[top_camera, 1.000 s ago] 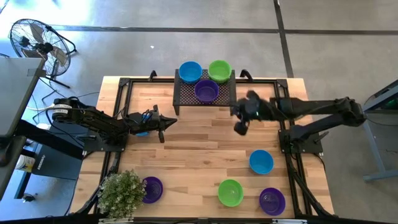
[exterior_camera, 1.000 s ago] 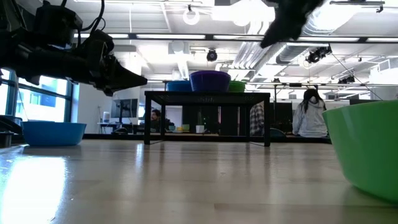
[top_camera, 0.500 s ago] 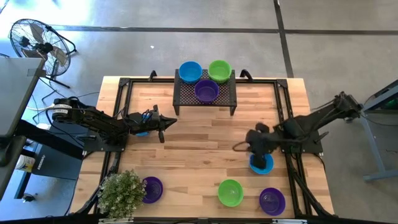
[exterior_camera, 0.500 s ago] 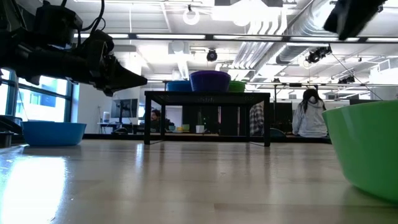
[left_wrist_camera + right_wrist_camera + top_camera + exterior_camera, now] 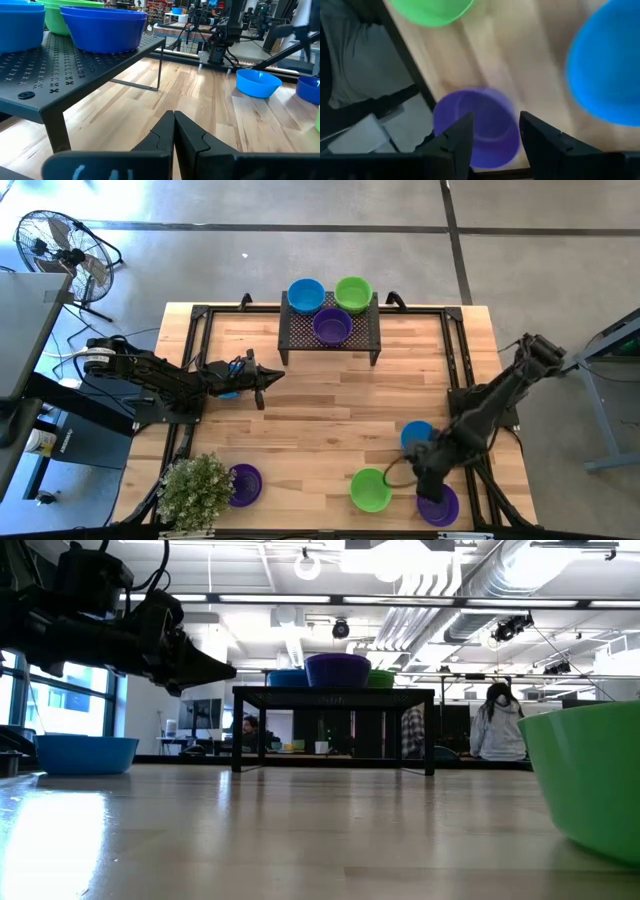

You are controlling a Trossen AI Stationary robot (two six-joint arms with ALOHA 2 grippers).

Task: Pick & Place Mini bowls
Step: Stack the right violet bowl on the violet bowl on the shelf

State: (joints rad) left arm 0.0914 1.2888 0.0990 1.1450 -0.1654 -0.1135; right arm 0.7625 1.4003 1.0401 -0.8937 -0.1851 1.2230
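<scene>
Purple, blue and green mini bowls were spread over the wooden table (image 5: 320, 405). Three were seen on top of the black rack (image 5: 330, 338) at the far edge: a blue bowl on the rack (image 5: 306, 294), a green bowl on the rack (image 5: 353, 293) and a purple bowl on the rack (image 5: 332, 326). Four more were seen near the front edge. A purple bowl by the plant (image 5: 245, 482) was placed just beside a small potted plant (image 5: 196, 490). A green bowl (image 5: 370, 489), a blue bowl (image 5: 417, 435) and a purple front bowl (image 5: 438, 504) were grouped at the front right.

The right gripper (image 5: 425, 478) was held above the front right group, between the green bowl and the purple front bowl. Its fingers (image 5: 461, 137) were spread apart with nothing between them, and the purple front bowl was seen right below them.

The left gripper (image 5: 268, 377) was held over the left side of the table, pointed toward the middle. Its fingers (image 5: 162, 135) were pressed together, and nothing was held.
</scene>
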